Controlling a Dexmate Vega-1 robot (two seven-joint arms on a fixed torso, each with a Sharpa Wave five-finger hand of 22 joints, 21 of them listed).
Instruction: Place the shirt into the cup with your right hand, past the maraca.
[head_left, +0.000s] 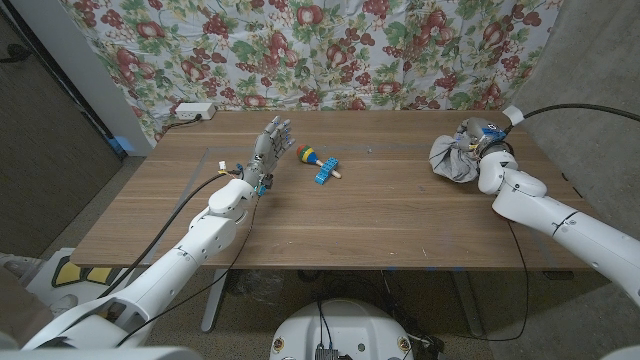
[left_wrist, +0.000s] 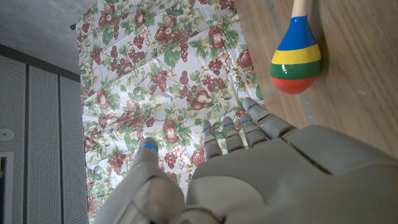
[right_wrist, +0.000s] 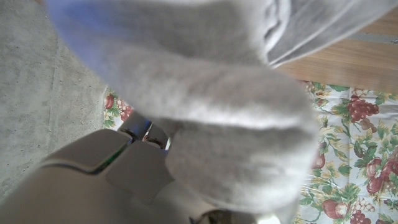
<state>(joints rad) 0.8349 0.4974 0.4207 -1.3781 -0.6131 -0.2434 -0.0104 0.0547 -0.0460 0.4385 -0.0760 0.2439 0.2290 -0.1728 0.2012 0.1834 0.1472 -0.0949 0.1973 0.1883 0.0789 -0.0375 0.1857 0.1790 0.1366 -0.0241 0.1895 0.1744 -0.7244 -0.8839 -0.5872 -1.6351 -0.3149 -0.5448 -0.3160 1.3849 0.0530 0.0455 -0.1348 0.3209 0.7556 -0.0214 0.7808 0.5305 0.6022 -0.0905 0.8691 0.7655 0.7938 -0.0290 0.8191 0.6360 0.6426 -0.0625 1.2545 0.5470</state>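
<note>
The grey shirt (head_left: 453, 157) hangs bunched in your right hand (head_left: 487, 160) at the far right of the table (head_left: 400, 220), the fingers closed into the cloth; in the right wrist view the fabric (right_wrist: 236, 124) drapes thickly over the hand (right_wrist: 106, 180). By this showing, the grasp is made and the carry is the step in hand. The striped maraca (head_left: 306, 155) lies well to the left, near the table's middle, just beside a small blue toy building brick. No cup can be made out from here, so you will want to find it before committing to a path. Your left hand (head_left: 270, 148) stands on its edge, open and holding nothing, just left of the maraca (left_wrist: 297, 59). The next move likely calls for lifting the shirt high enough that its hanging folds pass the maraca without dragging it.
</note>
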